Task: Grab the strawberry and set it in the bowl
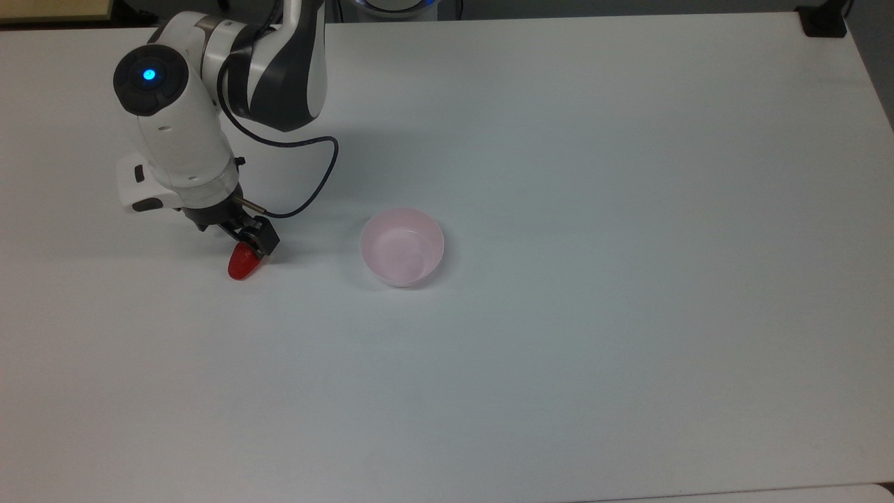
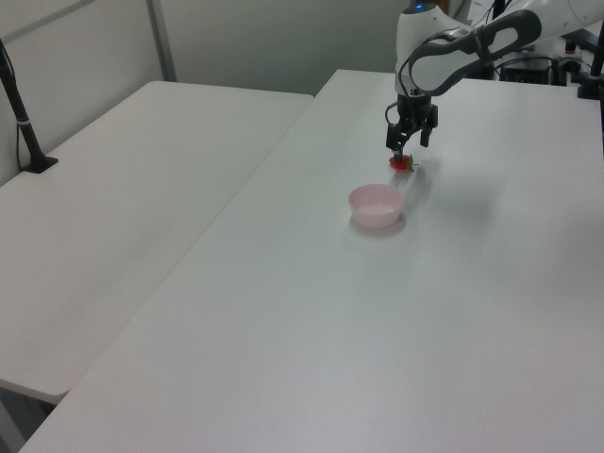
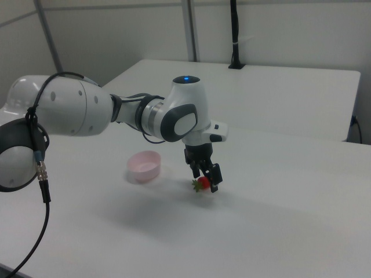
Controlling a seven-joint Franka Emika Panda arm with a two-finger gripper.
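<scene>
Claw: the robot's black two-finger claw (image 1: 253, 239) stood spread over the berry's stem end.
Strawberry: small glossy red toy strawberry (image 1: 242, 265) lay on the white table (image 1: 594, 279).
Bowl: round pale pink plastic bowl (image 1: 402, 246) sat apart.

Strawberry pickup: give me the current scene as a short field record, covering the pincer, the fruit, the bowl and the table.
pincer: low at the strawberry, fingers down over its stem end; open, one finger on each side in the right view
strawberry: lying on the table, red tip poking out below the pincer in the top view; not lifted
bowl: pale pink, upright, nothing in it, to the top view's right of the strawberry, apart from it
table: white
task state: strawberry not yet in the bowl
</scene>
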